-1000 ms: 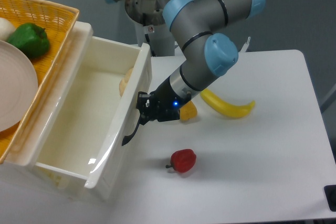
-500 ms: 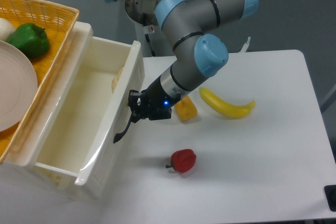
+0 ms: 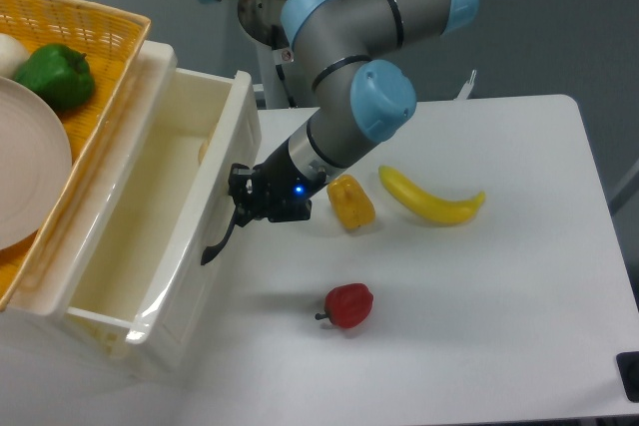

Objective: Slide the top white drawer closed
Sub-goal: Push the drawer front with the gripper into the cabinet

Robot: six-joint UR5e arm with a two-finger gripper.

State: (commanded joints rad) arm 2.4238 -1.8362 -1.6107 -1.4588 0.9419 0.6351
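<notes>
The top white drawer [image 3: 150,216] stands partly pulled out of the cabinet at the left, its glossy inside showing. Its curved black handle [image 3: 219,240] sits on the front wall. My gripper [image 3: 244,203] is at the drawer front, its black fingers against the upper end of the handle. Whether the fingers are shut on the handle or just pressed against the front is hidden by the gripper body. The lower drawer front is out of view.
A yellow wicker basket [image 3: 100,22] with a green pepper [image 3: 54,75] and a white plate [image 3: 30,177] sits on top of the cabinet. On the table lie a yellow pepper [image 3: 350,201], a banana [image 3: 429,200] and a red pepper [image 3: 348,305].
The drawer front has slid left toward the cabinet, and my gripper has moved left with it at the handle. The yellow pepper has come out from behind the arm.
</notes>
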